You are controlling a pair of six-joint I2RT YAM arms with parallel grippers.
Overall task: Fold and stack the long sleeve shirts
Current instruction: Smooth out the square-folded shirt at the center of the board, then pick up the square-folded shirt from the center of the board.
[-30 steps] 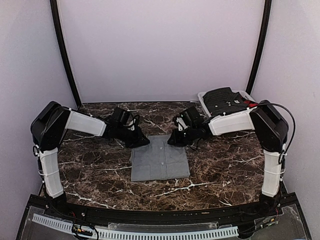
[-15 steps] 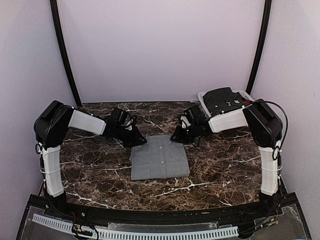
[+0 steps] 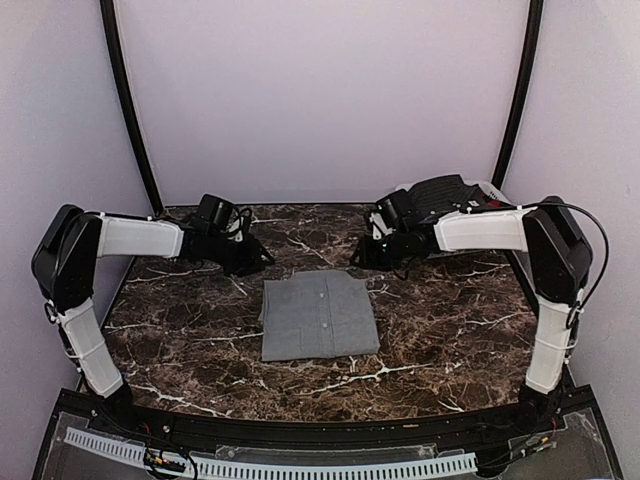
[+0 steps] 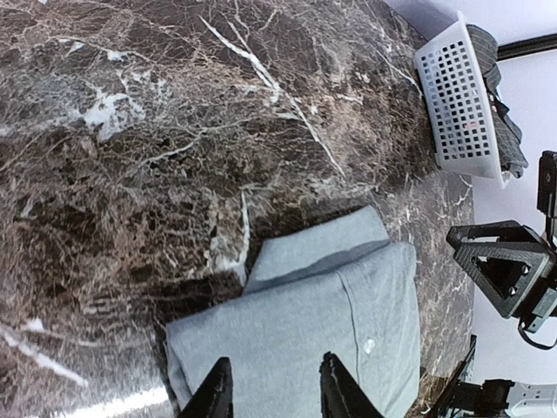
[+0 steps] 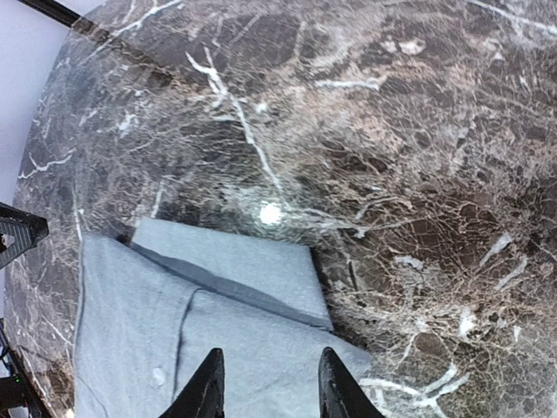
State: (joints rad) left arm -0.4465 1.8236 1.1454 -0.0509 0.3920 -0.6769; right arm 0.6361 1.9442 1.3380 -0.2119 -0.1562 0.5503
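Note:
A plain mid-grey long sleeve shirt (image 3: 318, 316) lies folded into a neat rectangle in the middle of the marble table, button placket up. In the left wrist view the shirt (image 4: 331, 305) sits just below my left gripper (image 4: 274, 392), whose fingers stand apart with nothing between them. My left gripper (image 3: 262, 262) hovers off the shirt's far left corner. My right gripper (image 3: 356, 260) hovers off the far right corner, open and empty over the shirt (image 5: 174, 313). Its fingertips (image 5: 209, 383) frame bare cloth without touching it.
A white perforated basket (image 3: 490, 188) stands at the back right of the table with dark clothing (image 3: 440, 195) piled in it; it also shows in the left wrist view as the basket (image 4: 461, 96). Dark veined marble table (image 3: 180, 330) surrounds the shirt. Purple walls enclose three sides.
Both grippers were down at the shirt's far corners; they have opened, let go and drawn back and outward towards the far edge. The shirt stays folded in place.

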